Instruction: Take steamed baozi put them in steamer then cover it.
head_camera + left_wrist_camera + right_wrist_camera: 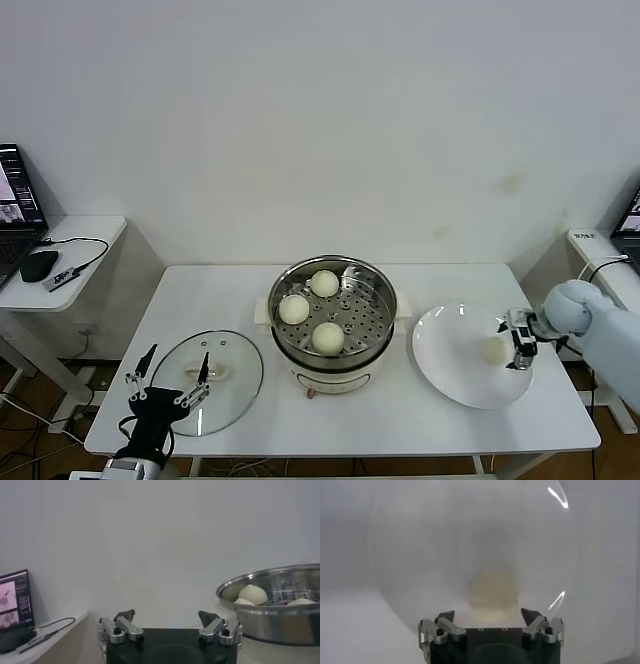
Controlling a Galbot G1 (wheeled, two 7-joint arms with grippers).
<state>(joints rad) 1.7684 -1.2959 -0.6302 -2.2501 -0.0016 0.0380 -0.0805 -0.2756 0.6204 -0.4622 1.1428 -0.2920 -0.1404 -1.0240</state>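
- Three baozi [311, 309] already on the perforated tray of the steamer [332, 362], mid-table; fourth bun [493, 350] alone on the plate [448, 372] to the steamer's right
- Right gripper [518, 345] low over the plate's far-right side, fingers spread wide, nothing held, last bun just ahead between the open tips in the right wrist view [492, 587]
- Step in hand, by the look of it: picking up the last bun
- Best done square on: tips either side of the bun's widest part, low enough to clear the plate without scraping it
- Soft dough likely, so a gentle close, just enough to lift, no crushing
- Straight lift, then across above the steel rim to the free patch of tray at the right, clear of the three already placed
- Cover [206, 382] flat on the table left of the steamer, handle up, untouched
- Left gripper [168, 375] at the front edge over the cover's near rim, wide open, idle
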